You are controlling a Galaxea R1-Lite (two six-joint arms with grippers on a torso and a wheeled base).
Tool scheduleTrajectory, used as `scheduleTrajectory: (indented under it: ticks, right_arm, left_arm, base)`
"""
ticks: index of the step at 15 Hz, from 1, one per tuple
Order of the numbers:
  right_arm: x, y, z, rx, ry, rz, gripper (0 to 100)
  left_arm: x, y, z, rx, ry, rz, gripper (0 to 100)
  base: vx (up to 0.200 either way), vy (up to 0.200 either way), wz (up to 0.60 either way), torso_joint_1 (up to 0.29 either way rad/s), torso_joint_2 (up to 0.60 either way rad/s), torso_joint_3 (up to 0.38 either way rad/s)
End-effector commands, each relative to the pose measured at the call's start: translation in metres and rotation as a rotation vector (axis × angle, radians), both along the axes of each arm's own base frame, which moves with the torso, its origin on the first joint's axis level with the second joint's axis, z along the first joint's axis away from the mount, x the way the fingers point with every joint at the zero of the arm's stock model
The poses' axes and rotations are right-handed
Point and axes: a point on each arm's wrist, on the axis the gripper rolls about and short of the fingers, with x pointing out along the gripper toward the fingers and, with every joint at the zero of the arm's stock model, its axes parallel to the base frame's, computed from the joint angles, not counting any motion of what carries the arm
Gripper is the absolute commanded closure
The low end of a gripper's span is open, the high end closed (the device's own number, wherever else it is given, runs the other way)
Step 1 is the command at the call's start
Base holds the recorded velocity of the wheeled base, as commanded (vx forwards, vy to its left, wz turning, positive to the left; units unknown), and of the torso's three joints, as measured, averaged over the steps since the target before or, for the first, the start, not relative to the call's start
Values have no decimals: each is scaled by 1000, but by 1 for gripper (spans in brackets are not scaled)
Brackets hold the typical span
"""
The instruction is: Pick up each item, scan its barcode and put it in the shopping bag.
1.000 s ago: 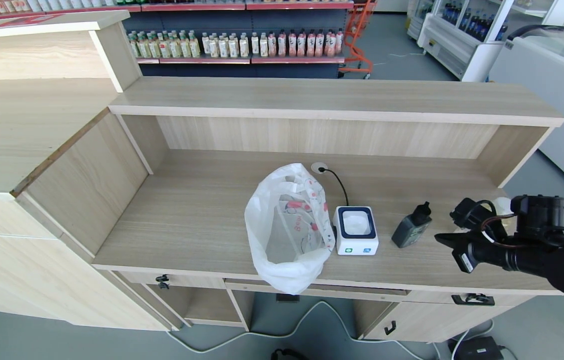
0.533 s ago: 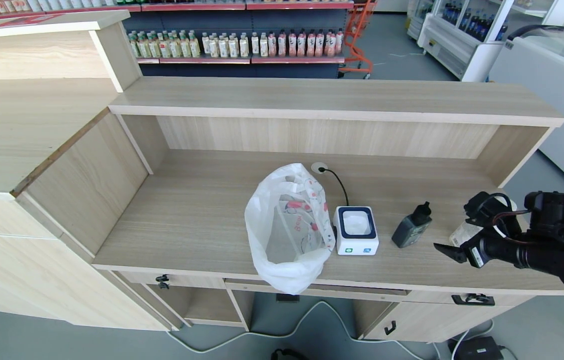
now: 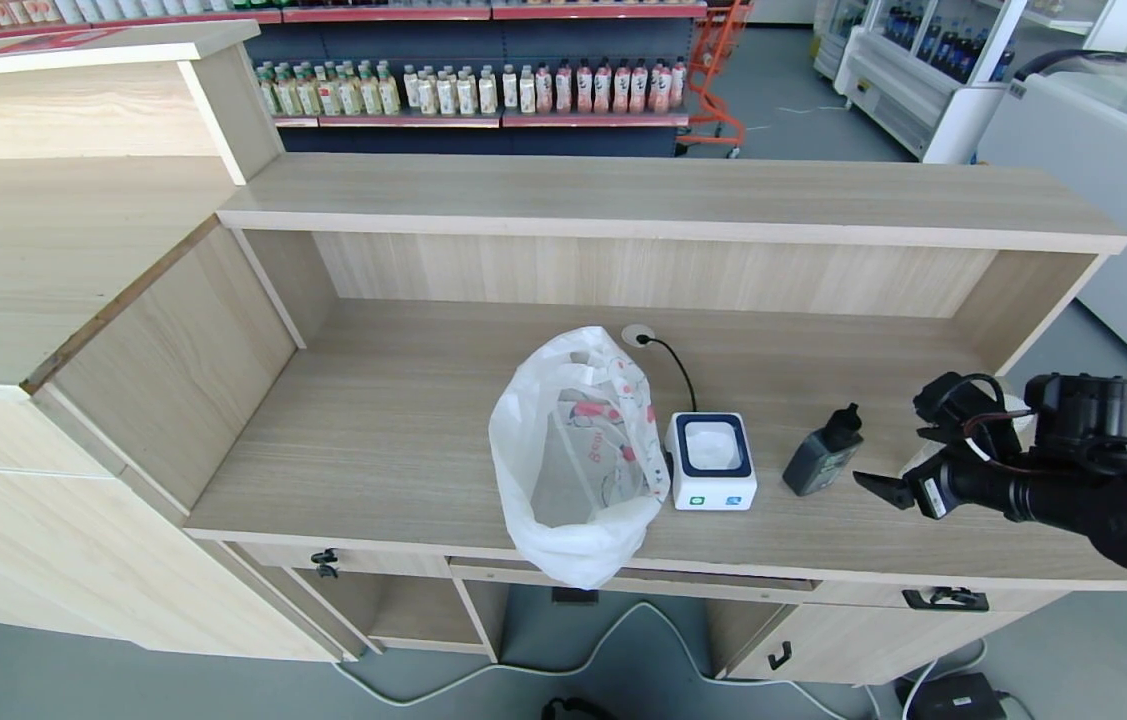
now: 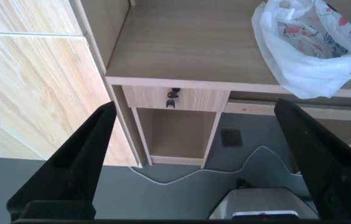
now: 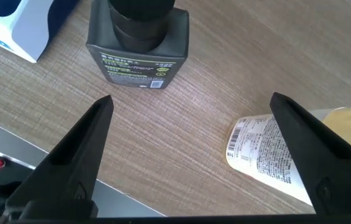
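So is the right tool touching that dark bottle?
Apart. The right wrist view shows bare counter between the dark bottle and the open right tool.

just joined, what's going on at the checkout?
Checkout job: scan items, then bag them. The right gripper hangs open over the right end of the counter, near an upright dark bottle and a pale labelled bottle lying on its side; neither is grasped yet. The scanner sits beside the open white bag mid-counter. The left gripper is open, out in front of the counter's left end, holding nothing.
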Motion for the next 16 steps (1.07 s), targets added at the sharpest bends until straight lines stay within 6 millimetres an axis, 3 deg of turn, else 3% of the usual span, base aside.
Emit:
scheduleTrajectory:
  ticks: [1,5,10,16]
  right_arm:
    - [2,2,-4,2,10,9,0]
    - [-3,14,-4,96,40,2,0]
    - [-42,30,21,367,79,-93,0]
    - [-18,78,-2,686,102,-440,0]
  left_arm:
    - [0,0,0,0,0,0,0]
    - [0,0,0,0,0,0,0]
    - [0,0,0,0,0,0,0]
    - [0,0,0,0,0,0,0]
  base:
    - [0,0,0,0,0,0]
    - [0,0,0,0,0,0]
    - [0,0,0,0,0,0]
    - [0,0,0,0,0,0]
